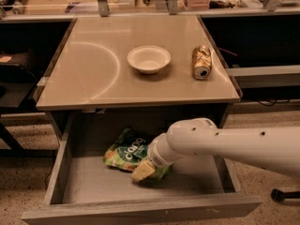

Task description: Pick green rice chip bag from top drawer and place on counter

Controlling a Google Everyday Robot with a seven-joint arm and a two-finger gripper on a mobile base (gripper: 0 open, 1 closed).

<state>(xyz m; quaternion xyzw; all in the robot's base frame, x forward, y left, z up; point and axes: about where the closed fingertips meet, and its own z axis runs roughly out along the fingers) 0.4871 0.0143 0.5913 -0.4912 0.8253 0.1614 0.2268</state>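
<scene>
The green rice chip bag (125,154) lies in the open top drawer (93,191), left of centre near the back. My gripper (143,170) reaches down into the drawer from the right on a white arm and sits on the bag's right front edge, touching it. The counter (93,69) is the beige tabletop above the drawer.
A white bowl (149,58) stands mid-counter. A gold drink can (202,61) lies on its side at the counter's right. The drawer's front panel (140,212) is close to the camera. Dark shelving flanks the counter on both sides.
</scene>
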